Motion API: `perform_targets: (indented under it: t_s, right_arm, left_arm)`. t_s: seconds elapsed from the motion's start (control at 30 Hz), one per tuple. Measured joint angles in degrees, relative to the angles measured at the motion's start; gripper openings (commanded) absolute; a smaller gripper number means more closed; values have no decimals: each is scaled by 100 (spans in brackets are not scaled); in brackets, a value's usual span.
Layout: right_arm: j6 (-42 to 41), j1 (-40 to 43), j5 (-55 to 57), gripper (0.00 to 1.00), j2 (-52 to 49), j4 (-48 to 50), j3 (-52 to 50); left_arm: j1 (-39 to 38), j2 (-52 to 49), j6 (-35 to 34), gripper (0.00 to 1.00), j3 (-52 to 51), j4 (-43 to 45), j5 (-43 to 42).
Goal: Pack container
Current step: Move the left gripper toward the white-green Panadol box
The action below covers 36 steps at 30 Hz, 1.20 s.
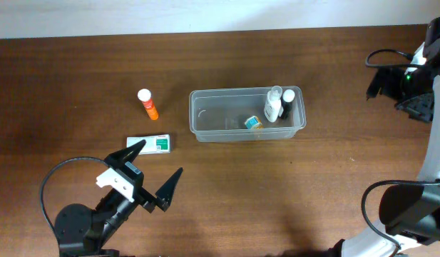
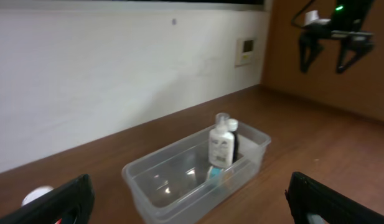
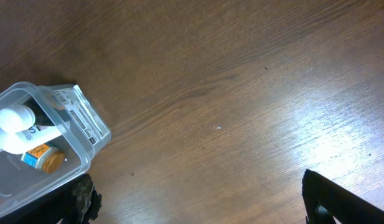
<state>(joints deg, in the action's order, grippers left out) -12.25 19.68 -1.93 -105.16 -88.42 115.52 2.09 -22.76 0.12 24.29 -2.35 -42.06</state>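
Clear tub on the brown wood-grain table (image 1: 312, 185), both my claws spread apart.
The container (image 1: 216, 118), translucent smooth plastic with rounded corners and a rim, sits mid-table, open side up, long axis running left to right. Two upright bottles (image 1: 274, 108) stand at its right end. My left claw (image 1: 154, 163) is beside a flat green-and-white box (image 1: 159, 145); my right claw (image 2: 327, 55) is well apart.

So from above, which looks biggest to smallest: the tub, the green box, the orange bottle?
Container, clearly largest.
Green-and-white box next.
Orange bottle smallest, clearly smaller than the box.
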Motion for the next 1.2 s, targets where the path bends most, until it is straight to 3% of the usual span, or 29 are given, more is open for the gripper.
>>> perform_targets:
  t_s: [0.17,0.47,0.77,0.93,1.2]
  right_arm:
    - [4,0,0,98,0,0,0]
    - [7,0,0,98,0,0,-9]
    - [4,0,0,98,0,2,-15]
    - [4,0,0,98,0,2,-15]
    - [4,0,0,98,0,0,-20]
  left_arm:
    - [0,-85,-24,99,103,-330,-254]
    - [-2,-1578,26,99,2076,-2957,522]
    - [0,-2485,291,99,2608,-3268,1001]
    - [-2,-2514,50,99,2608,-3316,1388]
    - [-2,-2927,-448,99,3305,-4636,2603]
